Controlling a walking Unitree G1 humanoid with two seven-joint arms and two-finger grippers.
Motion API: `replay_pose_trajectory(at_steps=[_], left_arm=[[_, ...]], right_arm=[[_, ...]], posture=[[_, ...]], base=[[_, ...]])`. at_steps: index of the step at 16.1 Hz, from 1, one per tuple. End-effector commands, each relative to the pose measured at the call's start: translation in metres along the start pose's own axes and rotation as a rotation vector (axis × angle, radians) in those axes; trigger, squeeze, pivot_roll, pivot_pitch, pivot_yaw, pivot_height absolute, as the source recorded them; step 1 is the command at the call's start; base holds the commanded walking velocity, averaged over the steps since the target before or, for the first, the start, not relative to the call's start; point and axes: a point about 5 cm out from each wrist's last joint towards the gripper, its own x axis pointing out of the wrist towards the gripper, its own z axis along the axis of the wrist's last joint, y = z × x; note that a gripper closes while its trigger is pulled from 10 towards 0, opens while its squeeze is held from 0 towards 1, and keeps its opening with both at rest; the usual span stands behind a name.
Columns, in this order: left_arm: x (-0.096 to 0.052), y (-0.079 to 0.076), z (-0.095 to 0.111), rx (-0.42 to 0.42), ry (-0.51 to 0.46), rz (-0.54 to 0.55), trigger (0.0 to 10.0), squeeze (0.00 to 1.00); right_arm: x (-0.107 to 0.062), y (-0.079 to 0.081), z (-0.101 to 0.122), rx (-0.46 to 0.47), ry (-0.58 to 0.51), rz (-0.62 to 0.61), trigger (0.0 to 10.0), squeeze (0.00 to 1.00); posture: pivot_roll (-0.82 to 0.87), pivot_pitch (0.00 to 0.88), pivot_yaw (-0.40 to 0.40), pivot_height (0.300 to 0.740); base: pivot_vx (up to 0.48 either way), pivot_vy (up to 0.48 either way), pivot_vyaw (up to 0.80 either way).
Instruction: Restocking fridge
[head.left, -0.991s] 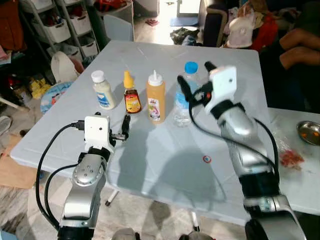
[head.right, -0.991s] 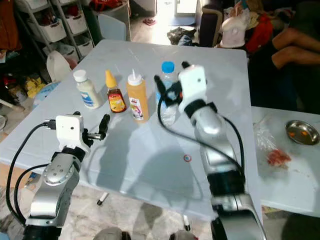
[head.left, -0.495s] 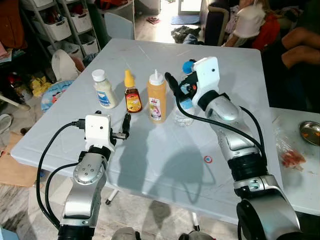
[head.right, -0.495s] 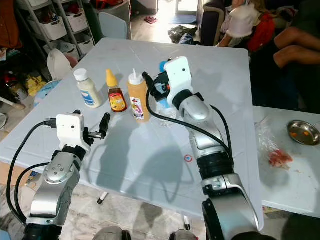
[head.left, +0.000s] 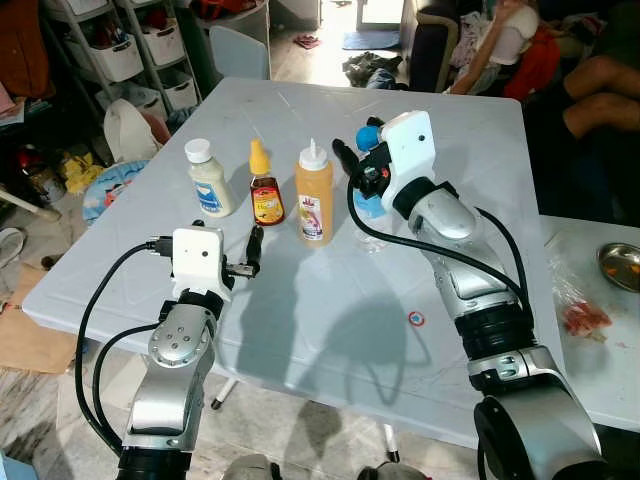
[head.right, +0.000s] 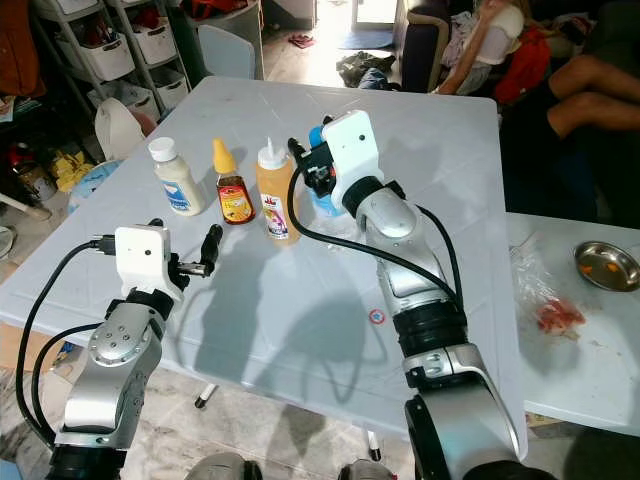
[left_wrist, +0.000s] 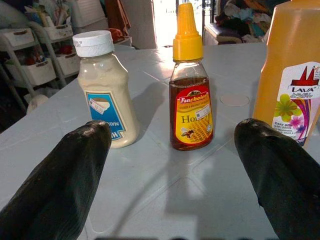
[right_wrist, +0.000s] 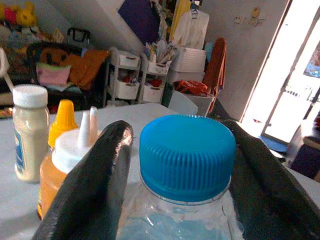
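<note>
Four bottles stand in a row on the white table (head.left: 330, 320): a mayonnaise bottle (head.left: 208, 180), a honey bottle (head.left: 264, 188), an orange sauce bottle (head.left: 313, 195) and a clear water bottle (head.left: 372, 205) with a blue cap (right_wrist: 186, 155). My right gripper (head.left: 362, 160) is open at the water bottle's top, one black finger (right_wrist: 95, 185) on each side of the cap. My left gripper (head.left: 250, 258) hovers low over the table in front of the honey bottle (left_wrist: 191, 100), open and holding nothing.
A second table at the right carries a metal bowl (head.left: 620, 262) and red scraps (head.left: 583, 315). A person (head.left: 600, 80) sits behind the far right corner. Shelves with bins (head.left: 120, 50) and a chair (head.left: 238, 55) stand at the back left. A small red ring (head.left: 416, 319) lies on the table.
My right gripper has swung left onto the water bottle, so its fingers now straddle the cap. The left arm and the other bottles have stayed put.
</note>
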Motion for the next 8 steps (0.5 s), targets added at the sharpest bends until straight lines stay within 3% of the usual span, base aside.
replay_pose_trajectory(at_steps=[1,8], left_arm=[[0.0016,0.0003,0.0006,0.01,0.002,0.004,10.0,0.0],[0.0018,0.0004,-0.0002,0.017,0.007,-0.001,10.0,0.0]], right_arm=[[-0.0004,0.0012,-0.0021,-0.026,0.015,0.001,0.0,0.0],[-0.008,-0.0027,-0.007,-0.035,0.028,-0.034,0.0,0.0]], posture=[[0.02,0.0,0.03,0.74],[0.01,0.0,0.033,0.74]], base=[[0.0,0.0,0.0],[0.0,0.0,0.0]])
